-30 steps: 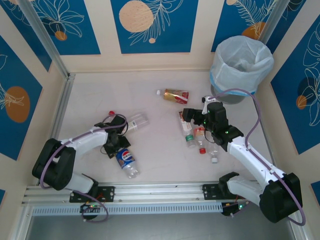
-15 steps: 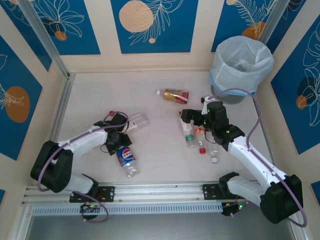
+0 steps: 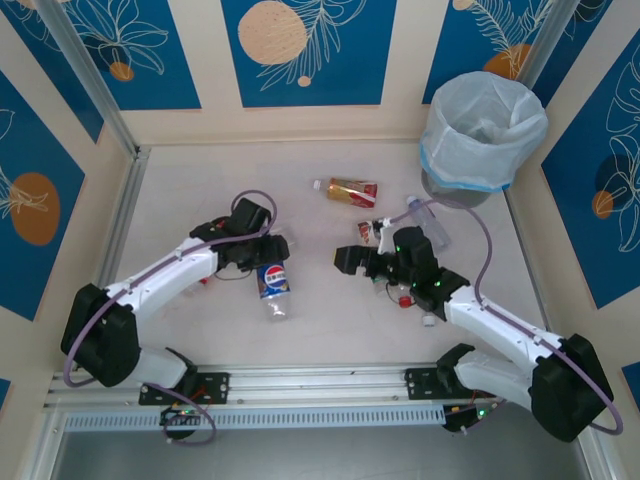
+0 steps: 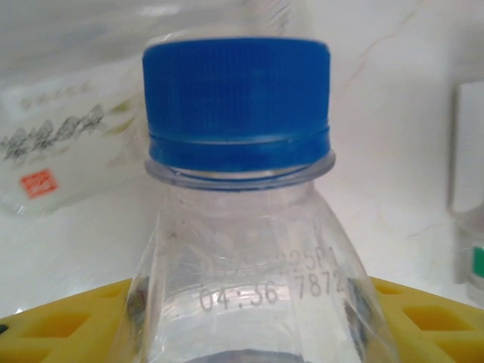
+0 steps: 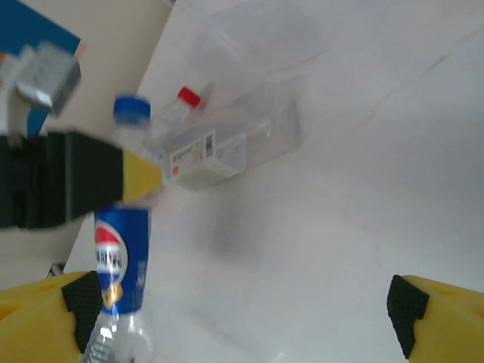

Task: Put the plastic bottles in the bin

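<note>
I have the left gripper (image 3: pixel 265 255) still well open around the Pepsi bottle (image 3: pixel 272 283), gripping at the neck. On the left wrist view the neck sits between my two yellow fingers (image 4: pixel 53 321), with the blue cap (image 4: pixel 237 98) just past the fingertips. The blue label and clear base trail out behind the hand, toward the arm bases. I can't tell if the base is off the table (image 3: pixel 320 330).

Just beyond the left hand, past the cap, a clear bottle (image 5: pixel 227 147) with a white label and a red cap (image 5: pixel 187 97) lies on its side, near the hand but apart from it.

The right gripper (image 5: pixel 242 302) is spread wide, its black pads (image 5: pixel 404 314) far apart with bare table between them. It faces the left hand and the Pepsi bottle, near but not touching.

The gold bottle (image 3: pixel 350 190) lies on its side beyond the right hand, toward the back wall. Behind that hand, under the forearm, more bottles lie bunched; I can make out a red top (image 3: pixel 405 298) and a white top (image 3: pixel 428 320).

The bin (image 3: pixel 455 150) stands behind the right hand at the far right corner, well apart from the left hand and its bottle.
</note>
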You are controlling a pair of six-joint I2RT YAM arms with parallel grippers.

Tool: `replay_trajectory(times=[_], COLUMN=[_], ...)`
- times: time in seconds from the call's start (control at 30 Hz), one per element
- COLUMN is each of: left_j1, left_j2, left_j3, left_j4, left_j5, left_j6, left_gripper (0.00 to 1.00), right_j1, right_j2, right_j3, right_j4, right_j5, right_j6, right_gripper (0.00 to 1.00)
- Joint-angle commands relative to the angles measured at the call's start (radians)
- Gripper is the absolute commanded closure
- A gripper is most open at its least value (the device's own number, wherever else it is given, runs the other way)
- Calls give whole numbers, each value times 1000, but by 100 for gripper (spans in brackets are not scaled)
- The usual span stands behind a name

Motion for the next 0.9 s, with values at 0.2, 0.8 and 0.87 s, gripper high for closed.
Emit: replay_trajectory(times=[0.2,0.8,0.87], left_j1=[-10,-48,-48], left_j2=[94,133,133], left_j3=[146,145,135], left_j4=[223,315,335], left_j5=[115,213,226], left_j6=[60,40,26], left_gripper=[50,50,49], right_j1=[164,276,276], right_j2=[157,464,492], right_j3=[23,181,189], right_j4=[289,423,434], right_j5=[-64,82,73], right_j6=[26,-49,-35], right_gripper=[0,7,8])
